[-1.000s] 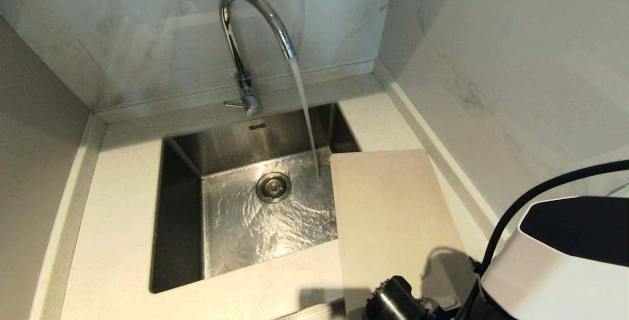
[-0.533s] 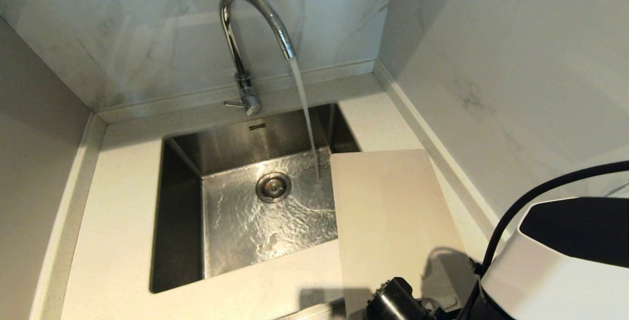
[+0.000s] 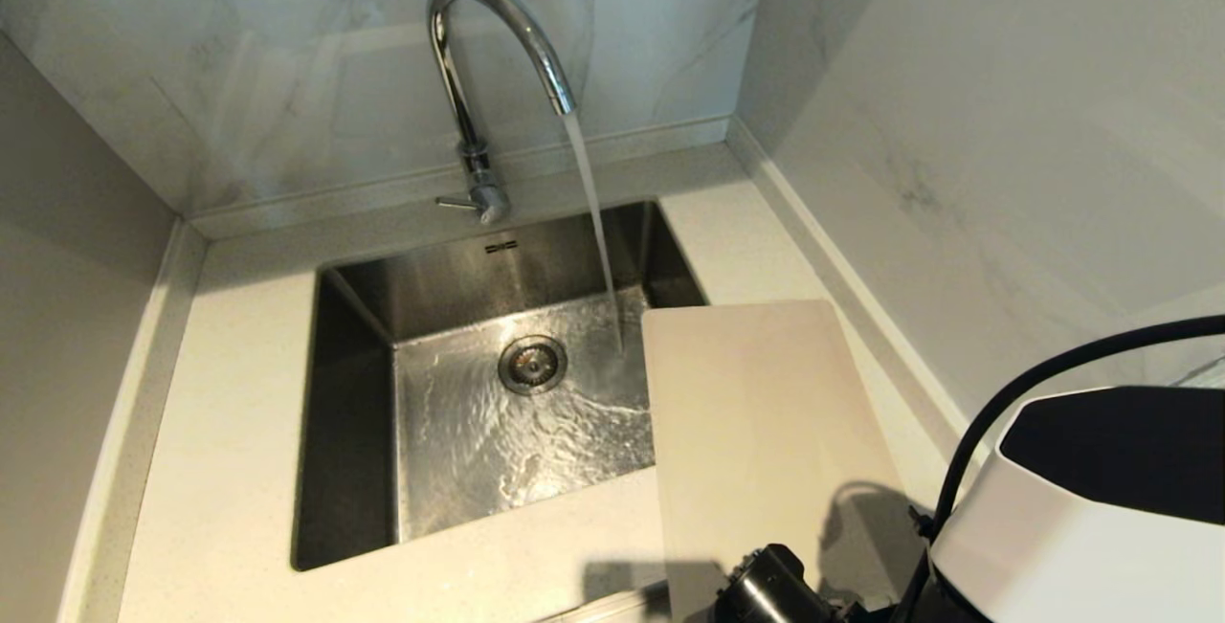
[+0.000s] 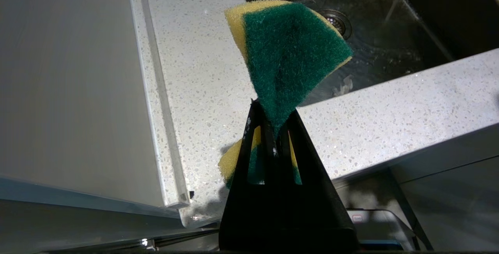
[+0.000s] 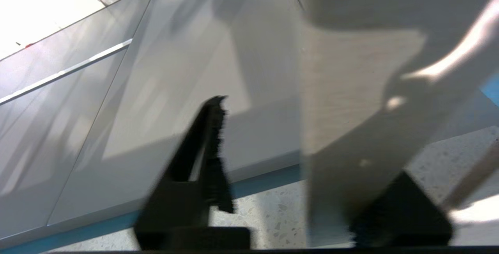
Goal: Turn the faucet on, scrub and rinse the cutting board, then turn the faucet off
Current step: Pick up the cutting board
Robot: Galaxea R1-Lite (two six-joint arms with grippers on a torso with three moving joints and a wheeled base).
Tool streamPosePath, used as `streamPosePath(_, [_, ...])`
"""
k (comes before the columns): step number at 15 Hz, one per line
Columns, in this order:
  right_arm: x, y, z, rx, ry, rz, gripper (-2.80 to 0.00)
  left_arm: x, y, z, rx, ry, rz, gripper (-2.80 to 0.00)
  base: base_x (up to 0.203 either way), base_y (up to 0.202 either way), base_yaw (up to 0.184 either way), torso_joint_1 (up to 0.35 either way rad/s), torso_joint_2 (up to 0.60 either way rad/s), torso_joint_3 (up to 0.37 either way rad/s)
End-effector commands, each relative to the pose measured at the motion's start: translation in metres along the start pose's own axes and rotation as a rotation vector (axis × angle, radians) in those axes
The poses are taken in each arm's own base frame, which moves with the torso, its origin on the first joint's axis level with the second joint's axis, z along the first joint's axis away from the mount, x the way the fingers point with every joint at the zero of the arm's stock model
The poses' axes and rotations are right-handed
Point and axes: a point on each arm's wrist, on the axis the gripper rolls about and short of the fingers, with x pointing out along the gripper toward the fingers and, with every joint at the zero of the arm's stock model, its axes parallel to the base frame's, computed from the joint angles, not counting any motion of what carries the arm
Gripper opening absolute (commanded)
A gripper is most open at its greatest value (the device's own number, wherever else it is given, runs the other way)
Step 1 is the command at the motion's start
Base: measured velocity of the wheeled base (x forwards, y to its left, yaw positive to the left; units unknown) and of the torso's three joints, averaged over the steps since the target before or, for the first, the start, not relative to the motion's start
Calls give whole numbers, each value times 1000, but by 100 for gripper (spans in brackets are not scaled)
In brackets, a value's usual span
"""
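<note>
Right now my right pincer (image 5: 269, 176) sits at the cutting board's (image 3: 756, 432) near edge on the counter (image 3: 230, 432), jaw gap unclear; ahead, the faucet (image 3: 478, 77) runs. My left pincer (image 4: 277, 127) pinches a sponge (image 4: 286, 51).

Right arm (image 3: 1081, 518) with a glossy white rounded shell and a black panel on top; a thick black cable (image 3: 1014, 412) arches over it; a black cylindrical wrist part (image 3: 770, 589) sits below; both grippers have matte black, tapering, slotted fingers (image 4: 269, 156).
</note>
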Motion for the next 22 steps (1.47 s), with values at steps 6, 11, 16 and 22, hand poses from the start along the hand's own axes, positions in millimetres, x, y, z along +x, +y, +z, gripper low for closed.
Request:
streamPosePath(6, [4,1,1,-8,10,7,-280,0,0,-1,0,3,1,-280,0,0,0,0,0,0])
streamPosePath(11, [0,-1,1,-3,0,-5,-280,0,0,-1,0,3,1,-280,0,0,0,0,0,0])
streamPosePath(16, [-14,-4,-2,9,-27,-39,-280,0,0,-1,0,2,0,-280,0,0,0,0,0,0])
streamPosePath(22, [-32,-5,-8,11,-56,-85,-280,0,0,0,0,2,1,-280,0,0,0,0,0,0])
